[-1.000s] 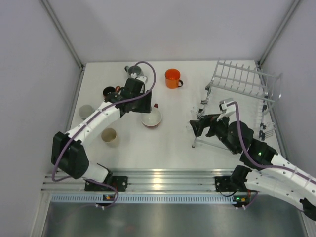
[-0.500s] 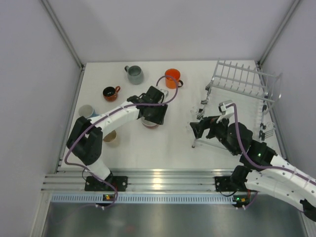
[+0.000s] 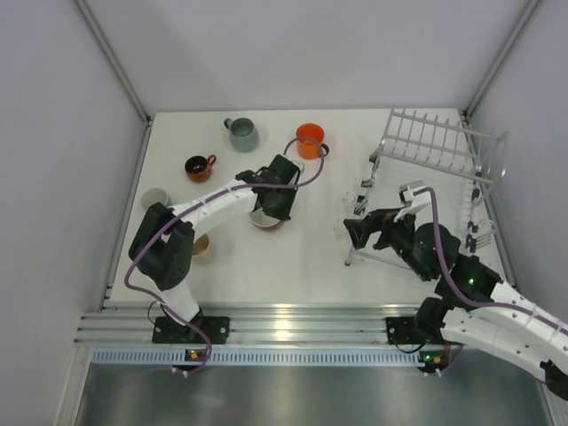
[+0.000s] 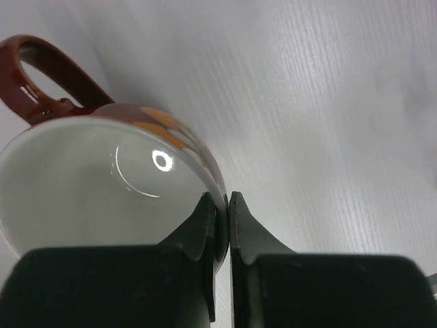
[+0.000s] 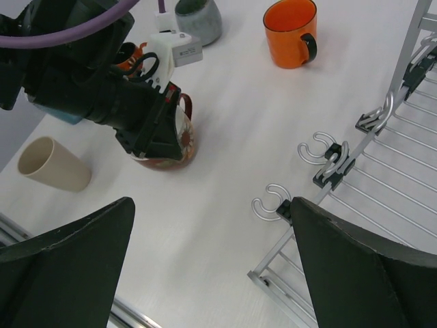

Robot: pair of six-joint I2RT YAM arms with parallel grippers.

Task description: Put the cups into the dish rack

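Pinching the rim of the dark red mug (image 4: 89, 184) mid-table, the left gripper (image 4: 222, 199) has its fingers nearly together on the wall; the right gripper (image 5: 212, 212) gapes wide, empty, just left of the dish rack (image 5: 339, 162).

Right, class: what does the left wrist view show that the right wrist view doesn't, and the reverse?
Only left wrist: the white floor inside the red mug, and the left gripper pinching its rim. Only right wrist: the orange mug, grey mug, cream mug and rack. Both: the red mug, its handle, the left gripper and the table.
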